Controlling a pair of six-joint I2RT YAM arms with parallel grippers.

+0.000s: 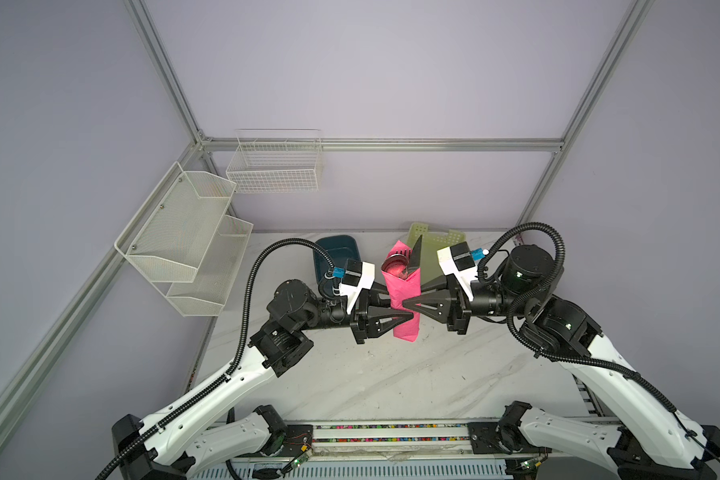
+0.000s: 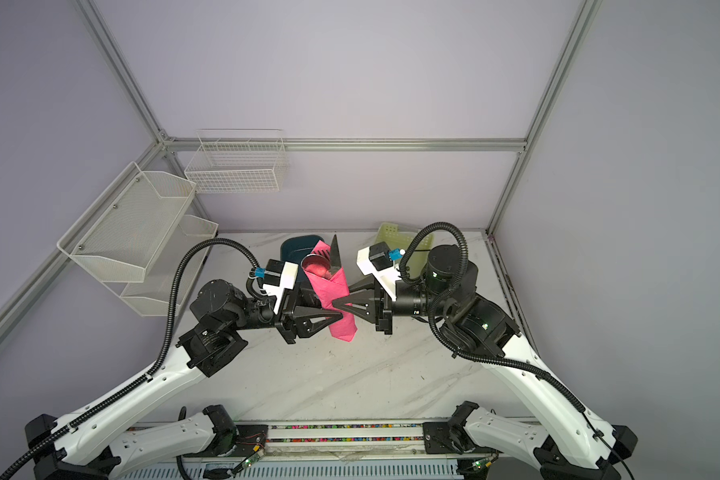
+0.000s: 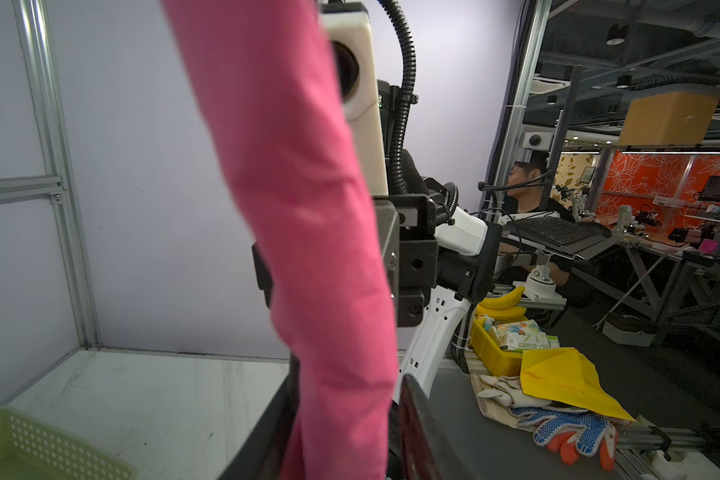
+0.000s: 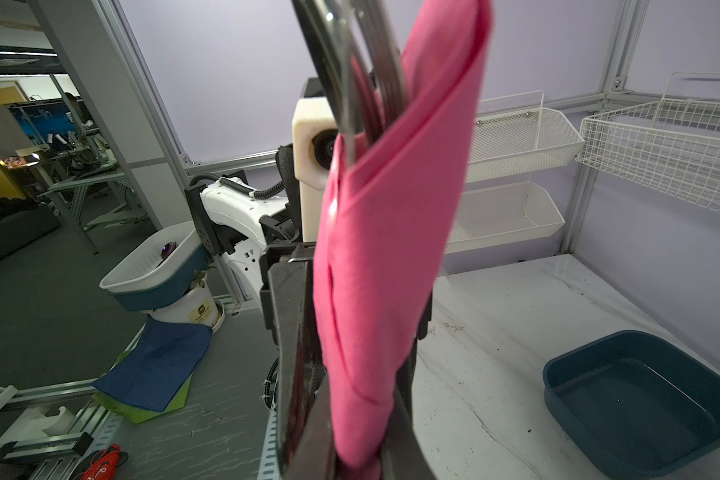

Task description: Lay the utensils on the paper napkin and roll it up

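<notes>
Pink paper napkin (image 3: 308,232), probably flimsy around slick, stiff utensils (image 4: 337,62), sits clamped mid-length in right gripper (image 1: 412,296) jaws; left gripper (image 1: 400,305) straddles it, hold unclear.

Right gripper (image 4: 350,432) jaws pinch the rolled paper napkin (image 4: 383,249) standing upright between them. Utensils (image 4: 346,70) stick out past the jaw tips. Teal tub (image 4: 641,407) sits well clear.

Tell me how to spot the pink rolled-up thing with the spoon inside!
On the white marble table, look at the middle, where the left gripper and right gripper meet. Between them is the paper napkin, a bright pink roll with shiny utensils poking out on top. The teal tub and pale green basket behind it are open and not pink.
</notes>
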